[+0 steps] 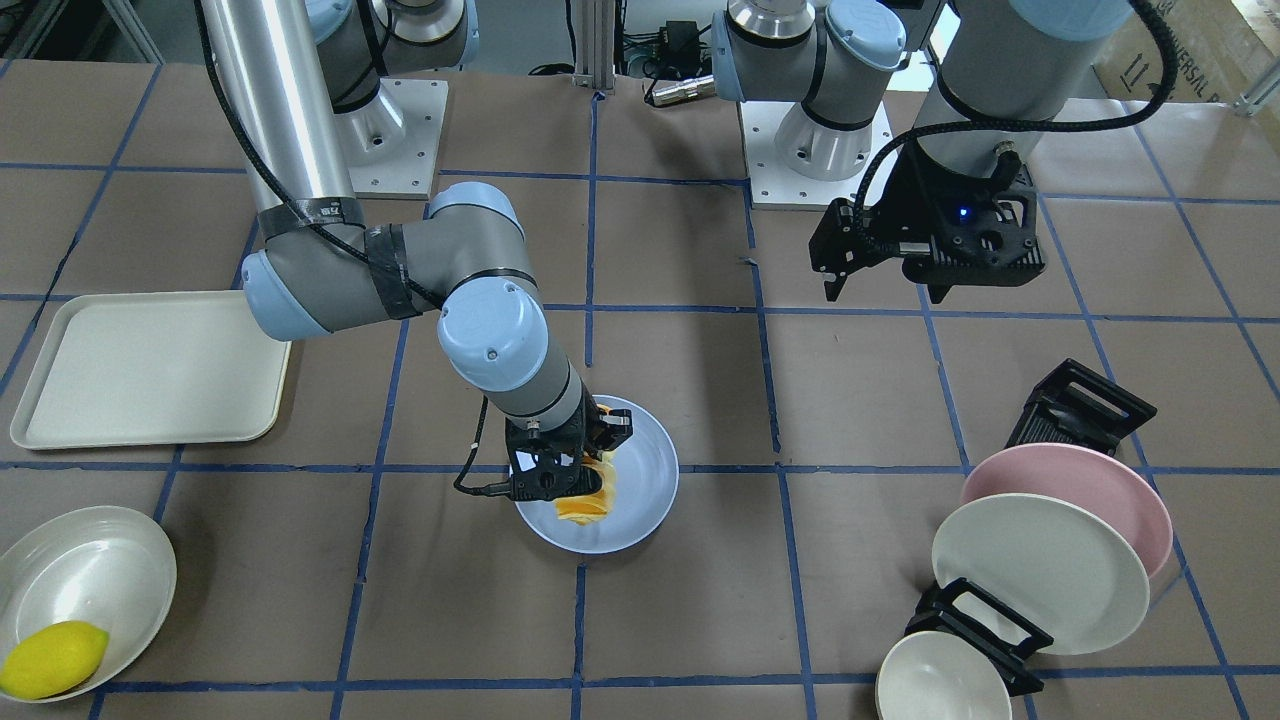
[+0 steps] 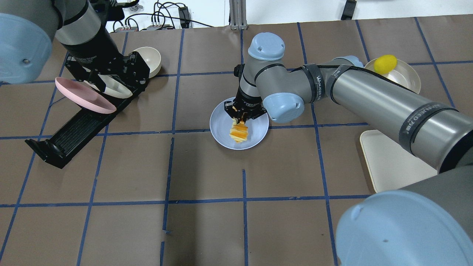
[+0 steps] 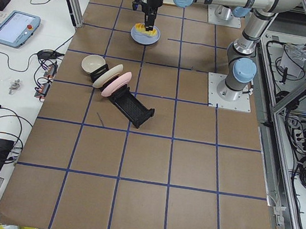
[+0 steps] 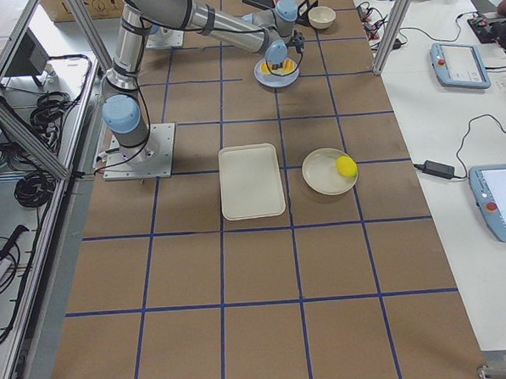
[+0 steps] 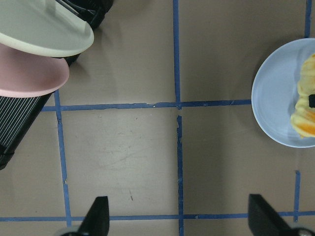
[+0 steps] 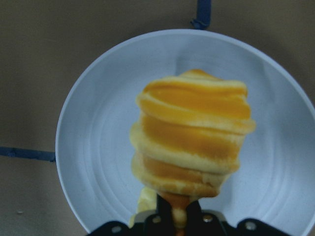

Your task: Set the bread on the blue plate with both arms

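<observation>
The blue plate point(image 1: 645, 460) sits near the table's middle; it also shows in the overhead view point(image 2: 221, 125) and the left wrist view point(image 5: 270, 98). My right gripper point(image 1: 570, 455) is shut on one end of the orange and cream striped bread point(image 1: 585, 497), which hangs down over the plate. In the right wrist view the bread point(image 6: 192, 132) fills the centre above the plate point(image 6: 98, 147), pinched at its near end by my right gripper point(image 6: 177, 219). My left gripper point(image 1: 885, 292) is open and empty, high above the table beside the dish rack, away from the plate; its fingertips point(image 5: 101, 216) stand wide apart.
A black dish rack point(image 1: 1080, 405) holds a pink plate point(image 1: 1090, 485) and a cream-white plate point(image 1: 1040, 570), with a small bowl point(image 1: 940, 680) at its end. A cream tray point(image 1: 150, 370) and a bowl point(image 1: 90, 570) with a yellow lemon point(image 1: 50, 660) lie on my right side.
</observation>
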Tool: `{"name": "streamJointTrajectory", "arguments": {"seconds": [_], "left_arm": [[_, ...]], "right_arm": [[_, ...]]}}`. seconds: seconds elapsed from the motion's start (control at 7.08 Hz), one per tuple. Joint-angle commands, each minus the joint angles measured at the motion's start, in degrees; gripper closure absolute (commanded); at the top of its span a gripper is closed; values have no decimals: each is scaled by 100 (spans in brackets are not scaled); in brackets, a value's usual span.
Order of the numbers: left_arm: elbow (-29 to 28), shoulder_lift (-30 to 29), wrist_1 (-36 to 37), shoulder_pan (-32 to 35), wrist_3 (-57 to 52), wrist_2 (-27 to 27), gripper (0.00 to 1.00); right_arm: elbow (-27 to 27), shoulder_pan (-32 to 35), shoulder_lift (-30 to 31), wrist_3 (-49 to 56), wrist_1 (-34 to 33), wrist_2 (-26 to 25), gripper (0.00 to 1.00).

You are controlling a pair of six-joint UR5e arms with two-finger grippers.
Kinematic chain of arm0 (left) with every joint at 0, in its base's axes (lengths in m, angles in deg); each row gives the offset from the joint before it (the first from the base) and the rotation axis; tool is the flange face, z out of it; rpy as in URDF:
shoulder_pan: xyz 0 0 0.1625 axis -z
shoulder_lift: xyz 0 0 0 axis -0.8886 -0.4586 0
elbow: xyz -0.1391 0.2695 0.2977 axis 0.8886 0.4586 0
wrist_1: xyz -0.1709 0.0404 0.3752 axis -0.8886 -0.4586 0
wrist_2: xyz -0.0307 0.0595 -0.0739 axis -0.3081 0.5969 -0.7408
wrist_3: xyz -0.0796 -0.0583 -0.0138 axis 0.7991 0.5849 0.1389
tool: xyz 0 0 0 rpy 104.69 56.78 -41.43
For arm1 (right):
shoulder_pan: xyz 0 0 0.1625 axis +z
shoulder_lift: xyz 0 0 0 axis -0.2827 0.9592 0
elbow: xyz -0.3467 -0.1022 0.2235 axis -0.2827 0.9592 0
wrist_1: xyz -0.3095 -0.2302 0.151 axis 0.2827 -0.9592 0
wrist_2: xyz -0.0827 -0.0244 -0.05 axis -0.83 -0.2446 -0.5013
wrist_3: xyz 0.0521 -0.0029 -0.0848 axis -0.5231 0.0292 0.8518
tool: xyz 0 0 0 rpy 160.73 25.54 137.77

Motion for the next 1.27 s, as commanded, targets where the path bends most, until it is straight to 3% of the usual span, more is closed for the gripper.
{"name": "streamJointTrajectory", "arguments": {"seconds": [0.0, 0.28, 0.71, 0.99, 1.13], "left_arm": [[-60, -41, -43, 4, 0, 2, 0], [-69, -41, -61, 4, 18, 2, 0], [-87, -103, -61, 4, 18, 2, 0], [-122, -103, -113, 4, 201, -15, 0], [-122, -111, -113, 4, 202, -15, 0]], "right_arm": [[-41, 7, 5, -282, -15, -40, 0], [20, 7, 22, -300, 20, -57, 0], [948, -316, 514, 117, 343, -1231, 1], [1591, -642, 724, 490, 1533, -1420, 0], [1629, -844, 995, 508, 2028, -1385, 0]]}}
